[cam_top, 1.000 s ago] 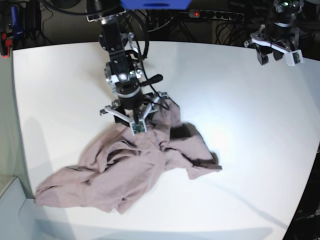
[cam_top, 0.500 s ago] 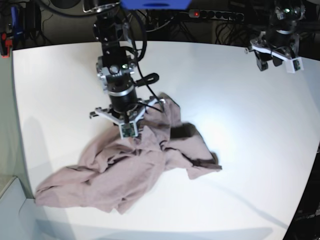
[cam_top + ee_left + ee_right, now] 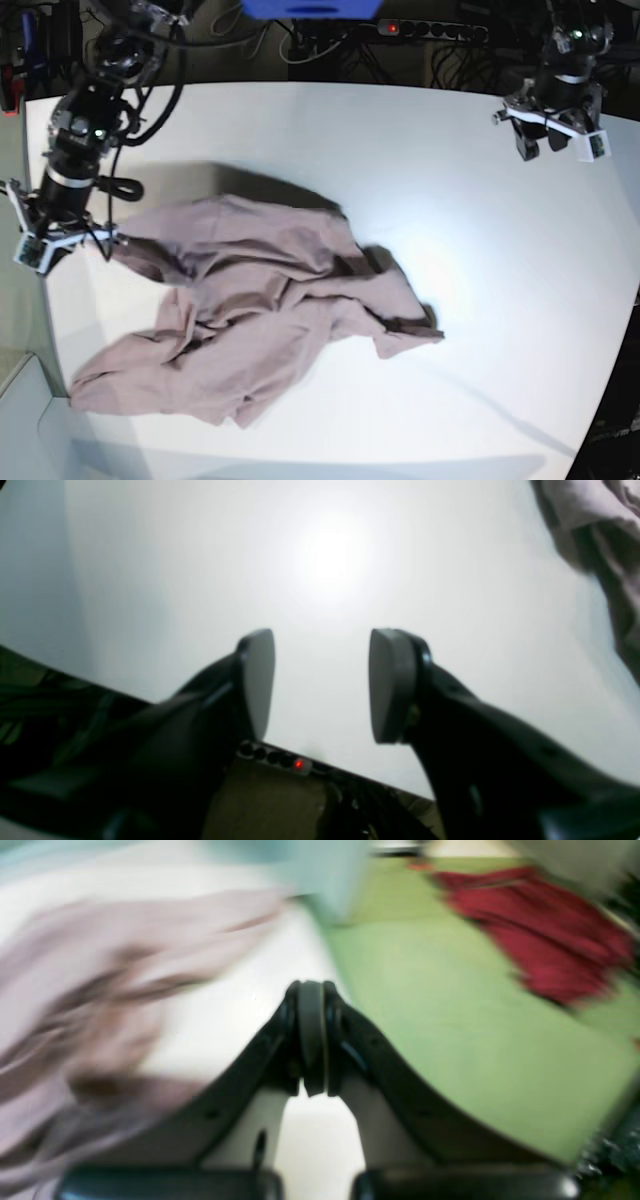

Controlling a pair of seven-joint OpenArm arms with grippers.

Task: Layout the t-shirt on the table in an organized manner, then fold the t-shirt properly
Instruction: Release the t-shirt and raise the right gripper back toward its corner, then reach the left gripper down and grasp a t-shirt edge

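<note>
Right wrist view: the right gripper (image 3: 312, 1040) has its dark fingers (image 3: 310, 1030) pressed flat together, tips meeting in a narrow rounded ridge. No cloth shows between them. The view is blurred, and whether a fold is pinched lower down I cannot tell. Left of them lies the soft mauve-pink t-shirt (image 3: 75, 990), creased, on the white surface (image 3: 220, 1015); to the right are a green floor (image 3: 450, 1015) and a smeared red shape (image 3: 525, 940)

In the base view this gripper (image 3: 60, 240) hangs at the surface's left edge, and the t-shirt's (image 3: 270, 310) upper corner reaches right up to it. The garment sprawls crumpled from there across the left and middle of the glossy surface (image 3: 450, 180), one lobe near the front left corner

The left gripper (image 3: 322, 685) stands open, its grey oval pads well apart with nothing between, above bare surface (image 3: 320, 555). A power strip (image 3: 275, 757) with a red light lies beyond the edge. In the base view it (image 3: 555, 140) hovers at the far right corner, well apart from the shirt
</note>
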